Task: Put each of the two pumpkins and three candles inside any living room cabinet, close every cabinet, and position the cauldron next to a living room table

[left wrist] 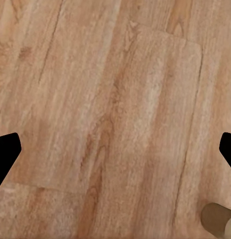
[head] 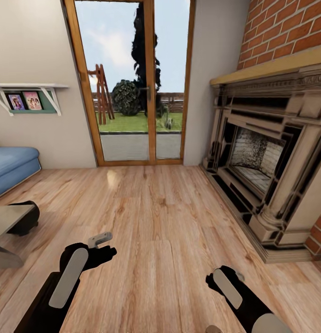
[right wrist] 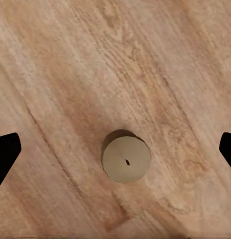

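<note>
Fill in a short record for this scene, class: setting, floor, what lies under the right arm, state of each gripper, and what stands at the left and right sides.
setting: living room with a glass door onto a garden
floor: bare wood planks
under right arm: a candle, upright on the floor, wick showing
left gripper: open, fingers apart, nothing between them
right gripper: open above the candle, not touching it
left side: blue sofa, wall shelf, a table edge, a dark round object beside it
right side: brick fireplace
</note>
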### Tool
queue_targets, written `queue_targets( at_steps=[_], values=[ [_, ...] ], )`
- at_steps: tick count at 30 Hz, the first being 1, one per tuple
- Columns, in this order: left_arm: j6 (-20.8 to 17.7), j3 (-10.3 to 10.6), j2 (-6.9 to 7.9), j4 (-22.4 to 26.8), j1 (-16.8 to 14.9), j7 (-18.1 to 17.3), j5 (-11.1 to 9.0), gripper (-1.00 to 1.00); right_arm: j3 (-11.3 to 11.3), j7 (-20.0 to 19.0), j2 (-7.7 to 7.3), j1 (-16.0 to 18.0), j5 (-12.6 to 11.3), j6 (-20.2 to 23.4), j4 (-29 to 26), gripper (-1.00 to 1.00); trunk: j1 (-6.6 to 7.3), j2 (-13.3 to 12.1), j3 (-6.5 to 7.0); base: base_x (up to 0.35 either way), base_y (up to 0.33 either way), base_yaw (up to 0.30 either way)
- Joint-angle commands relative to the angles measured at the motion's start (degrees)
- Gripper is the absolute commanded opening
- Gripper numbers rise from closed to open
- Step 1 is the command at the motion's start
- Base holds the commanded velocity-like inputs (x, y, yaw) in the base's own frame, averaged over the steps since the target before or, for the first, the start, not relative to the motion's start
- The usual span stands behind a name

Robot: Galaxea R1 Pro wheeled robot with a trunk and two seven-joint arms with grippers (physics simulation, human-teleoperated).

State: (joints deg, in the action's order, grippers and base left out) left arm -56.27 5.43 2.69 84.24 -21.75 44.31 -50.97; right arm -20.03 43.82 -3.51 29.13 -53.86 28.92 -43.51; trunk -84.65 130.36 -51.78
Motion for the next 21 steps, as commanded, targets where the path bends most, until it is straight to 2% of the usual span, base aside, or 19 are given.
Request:
queue_targets(
  at_steps=[1, 6, 21],
  values=[
    [-0.07, 0.11, 0.04, 0.05, -0.05, 0.60, -0.53, 1.00, -0.35, -2.07, -0.10, 0.05, -0.21, 0.15, 0.97, 1.00, -0.22, 0.44, -0.24, 0.000, 0.000, 0.000],
    [-0.07, 0.11, 0.05, 0.04, -0.04, 0.60, -0.53, 1.00, -0.64, -5.19, -0.30, 0.05, 0.03, -1.02, 2.20, 1.00, -1.31, 2.45, -1.14, 0.000, 0.000, 0.000],
    [-0.07, 0.11, 0.12, 0.04, -0.04, 0.53, -0.53, 1.00, -0.80, -5.94, -0.24, -0.02, 0.01, -2.46, 4.36, 1.00, -4.61, 8.46, -3.83, 0.000, 0.000, 0.000]
  ],
)
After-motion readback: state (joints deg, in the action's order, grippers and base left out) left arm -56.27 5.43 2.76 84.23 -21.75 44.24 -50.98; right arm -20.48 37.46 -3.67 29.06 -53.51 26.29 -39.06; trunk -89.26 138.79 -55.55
